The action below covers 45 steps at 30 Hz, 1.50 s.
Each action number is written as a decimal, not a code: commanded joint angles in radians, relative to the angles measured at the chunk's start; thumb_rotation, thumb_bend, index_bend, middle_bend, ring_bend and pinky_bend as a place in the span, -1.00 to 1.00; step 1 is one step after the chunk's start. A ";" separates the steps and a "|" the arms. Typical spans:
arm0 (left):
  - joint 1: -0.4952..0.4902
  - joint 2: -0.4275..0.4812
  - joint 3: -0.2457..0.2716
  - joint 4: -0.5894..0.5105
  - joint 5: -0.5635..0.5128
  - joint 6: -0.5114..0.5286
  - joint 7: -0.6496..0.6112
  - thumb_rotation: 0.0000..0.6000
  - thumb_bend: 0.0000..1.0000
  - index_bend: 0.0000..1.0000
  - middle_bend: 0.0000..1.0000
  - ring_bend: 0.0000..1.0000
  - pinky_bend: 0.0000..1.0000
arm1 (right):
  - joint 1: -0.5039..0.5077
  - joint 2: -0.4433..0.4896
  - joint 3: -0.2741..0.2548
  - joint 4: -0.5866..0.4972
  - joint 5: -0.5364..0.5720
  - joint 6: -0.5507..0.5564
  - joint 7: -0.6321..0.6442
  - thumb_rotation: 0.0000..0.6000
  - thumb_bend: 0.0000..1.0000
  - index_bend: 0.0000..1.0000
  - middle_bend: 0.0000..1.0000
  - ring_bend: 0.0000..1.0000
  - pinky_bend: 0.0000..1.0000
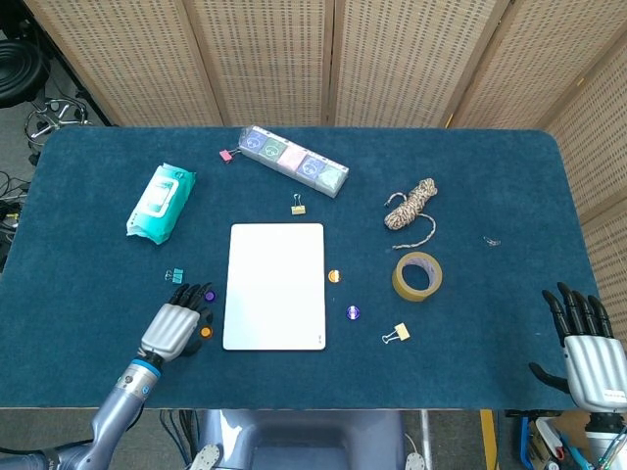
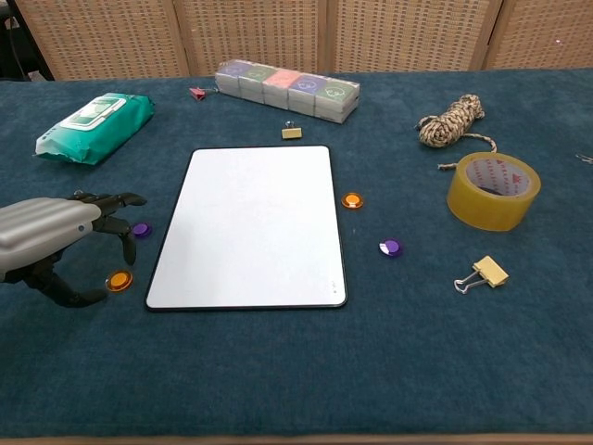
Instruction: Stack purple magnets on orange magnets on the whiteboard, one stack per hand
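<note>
Fingers of left hand spread and arched, holding nothing, down at the table around left orange magnet with fingertips by left purple magnet, both magnets on the cloth just off the 9 o'clock edge of whiteboard; right hand at the table's 4 o'clock corner, fingers apart, empty, seen in head view only. Right orange magnet just off the board's 3 o'clock edge, right purple magnet near it toward 5 o'clock, none on the board yet; tape roll further out at 3 o'clock
</note>
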 commanded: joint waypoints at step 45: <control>-0.060 0.024 -0.032 -0.067 -0.050 0.033 0.043 1.00 -0.38 0.08 -1.00 -1.00 -1.00 | 0.002 0.005 -0.002 -0.004 0.014 -0.008 0.000 1.00 -1.00 -1.00 -1.00 -1.00 -1.00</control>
